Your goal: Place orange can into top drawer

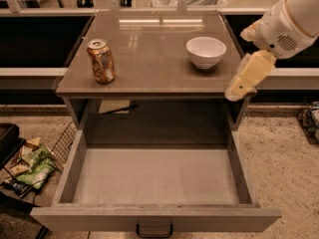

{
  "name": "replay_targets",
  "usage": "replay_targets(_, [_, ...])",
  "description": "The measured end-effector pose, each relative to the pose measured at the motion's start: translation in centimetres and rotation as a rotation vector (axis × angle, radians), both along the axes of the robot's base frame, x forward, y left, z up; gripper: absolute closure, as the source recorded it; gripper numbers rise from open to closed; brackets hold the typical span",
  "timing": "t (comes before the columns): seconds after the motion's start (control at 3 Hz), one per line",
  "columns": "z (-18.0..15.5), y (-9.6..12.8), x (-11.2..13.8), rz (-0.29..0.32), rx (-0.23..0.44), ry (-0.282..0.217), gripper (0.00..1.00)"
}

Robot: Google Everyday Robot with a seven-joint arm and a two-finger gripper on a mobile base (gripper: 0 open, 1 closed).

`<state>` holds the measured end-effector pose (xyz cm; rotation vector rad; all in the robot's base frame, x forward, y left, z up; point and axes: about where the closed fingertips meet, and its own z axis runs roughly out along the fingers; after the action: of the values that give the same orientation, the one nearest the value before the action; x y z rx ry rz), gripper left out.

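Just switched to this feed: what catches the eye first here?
The wide drawer gapes open and bare across the foreground. Above it, the orange can stands upright on the left of the cabinet top, a white bowl on the right. The gripper hangs by the cabinet's right edge, far from the can.

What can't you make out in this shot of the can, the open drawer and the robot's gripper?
Camera view:
- Gripper, right of the tabletop's front corner: its arm is cut off by the right and top edges.
- Orange can on the tabletop: label too blurred to read.
- Top drawer: handle fully in view, just above the bottom edge.
- Pale item behind the drawer: in shadow, unidentifiable.
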<state>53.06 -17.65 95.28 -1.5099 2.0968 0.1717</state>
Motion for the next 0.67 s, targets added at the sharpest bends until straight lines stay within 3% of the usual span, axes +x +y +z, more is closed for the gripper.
replay_targets(0.33, [-0.5,3.7,4.7,-0.01,0.194,-0.074,0.0])
replay_targets(0.67, [-1.1,6.9,7.8,-0.031,0.351,-0.14,0.0])
